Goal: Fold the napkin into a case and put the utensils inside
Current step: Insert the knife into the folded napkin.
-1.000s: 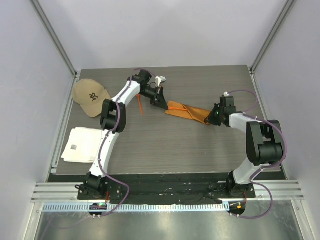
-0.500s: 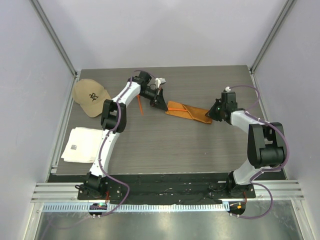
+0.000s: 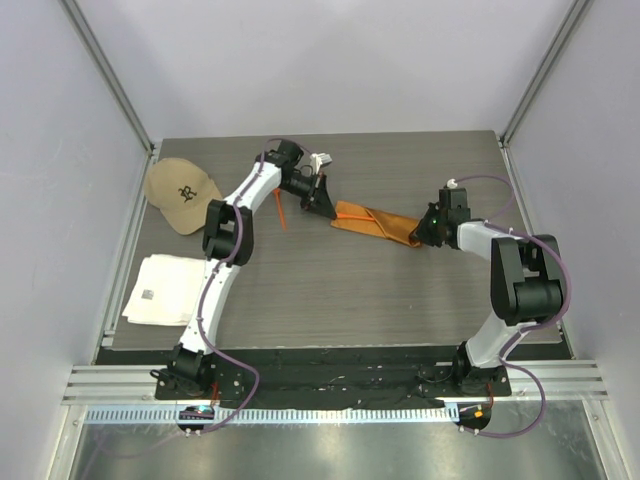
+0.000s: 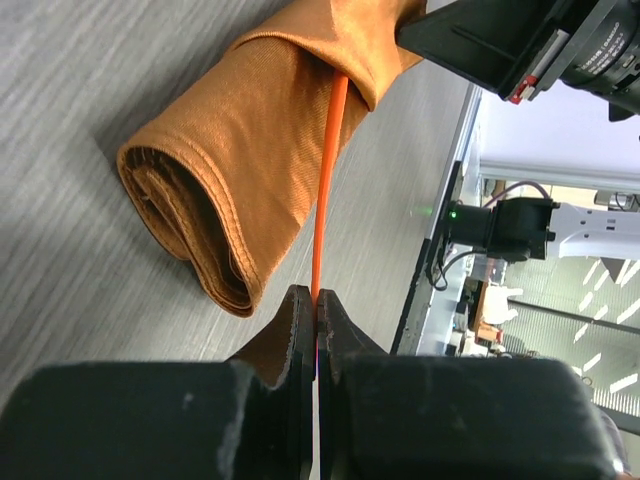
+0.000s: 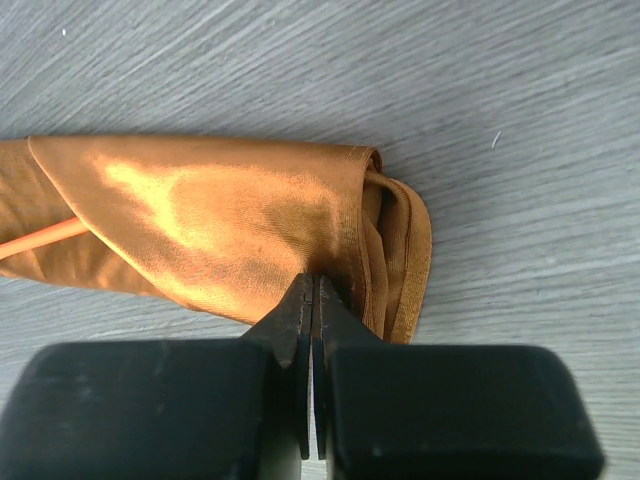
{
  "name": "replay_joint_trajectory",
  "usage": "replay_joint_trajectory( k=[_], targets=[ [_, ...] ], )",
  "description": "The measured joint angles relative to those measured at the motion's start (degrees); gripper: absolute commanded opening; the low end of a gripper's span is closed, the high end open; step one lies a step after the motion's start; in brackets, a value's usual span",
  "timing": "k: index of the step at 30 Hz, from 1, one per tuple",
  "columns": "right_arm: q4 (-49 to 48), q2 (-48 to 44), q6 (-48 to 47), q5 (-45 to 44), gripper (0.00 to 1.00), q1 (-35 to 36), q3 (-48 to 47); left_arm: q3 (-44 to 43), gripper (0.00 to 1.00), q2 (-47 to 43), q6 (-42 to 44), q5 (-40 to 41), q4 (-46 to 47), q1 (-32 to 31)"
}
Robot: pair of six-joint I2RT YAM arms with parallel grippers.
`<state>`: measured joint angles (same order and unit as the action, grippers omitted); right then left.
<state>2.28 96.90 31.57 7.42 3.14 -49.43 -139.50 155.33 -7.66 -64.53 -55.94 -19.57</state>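
While the left gripper (image 4: 316, 300) is pinched shut on one orange utensil (image 4: 328, 180) with its tip in the open mouth of the folded napkin (image 4: 250, 130), mid-table toward the far edge, slide it straight along the fold, low and slow, so the cloth doesn't bunch. The right gripper (image 5: 313, 290) is clamped on the napkin's other end and should anchor it. A second utensil (image 3: 282, 214) lies on the grey wood-grain table (image 3: 330, 290) beside the left arm, a cap (image 3: 180, 192) sits at the far left corner, a white towel (image 3: 165, 288) lies by the left edge, and plain walls stand around.
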Motion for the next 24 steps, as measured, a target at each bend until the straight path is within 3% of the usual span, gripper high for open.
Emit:
replay_joint_trajectory(
  k=[18, 21, 24],
  targets=[
    [-2.0, 0.9, -0.1, 0.2, 0.01, 0.0, -0.1, -0.9, 0.0, 0.7, -7.6, -0.5, 9.3, -2.4],
    [-1.7, 0.9, -0.5, 0.0, 0.01, 0.0, -0.4, -0.9, 0.08, 0.7, -7.5, -0.6, 9.3, -2.1],
    [-1.3, 1.1, -0.8, 0.0, 0.01, 0.0, -0.7, -0.9, 0.29, 0.7, -7.1, -0.4, 9.3, -1.2]
  ],
)
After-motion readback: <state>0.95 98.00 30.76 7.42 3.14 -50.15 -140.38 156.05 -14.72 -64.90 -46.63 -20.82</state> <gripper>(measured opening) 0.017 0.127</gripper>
